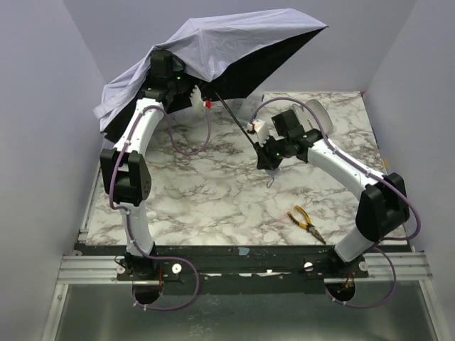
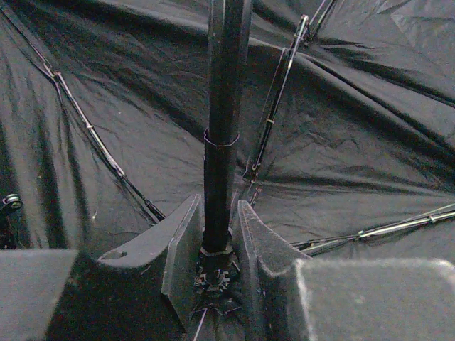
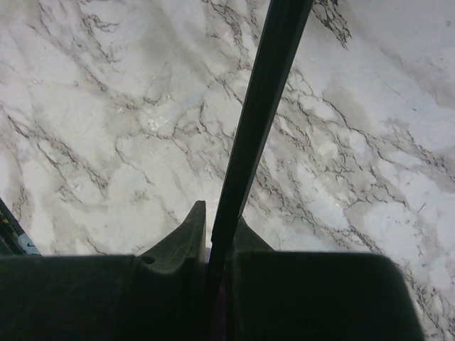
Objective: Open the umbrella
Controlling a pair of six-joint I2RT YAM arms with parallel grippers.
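Observation:
The umbrella (image 1: 213, 50) is spread wide at the back of the table, pale fabric on top and black underneath. Its thin black shaft (image 1: 231, 114) slants down to the right. My left gripper (image 1: 200, 99) is under the canopy, closing on the shaft at the runner (image 2: 215, 259), with black fabric (image 2: 355, 106) and ribs (image 2: 274, 106) all round in the left wrist view. My right gripper (image 1: 254, 129) is shut on the lower shaft (image 3: 259, 121), held above the marble. The handle is hidden behind the right gripper; a thin strap (image 1: 271, 181) hangs below it.
Yellow-handled pliers (image 1: 307, 224) lie on the marble table (image 1: 213, 206) at the front right. A pale round clear object (image 1: 315, 114) sits behind my right wrist. Grey walls close in on both sides, and the canopy reaches near the left wall.

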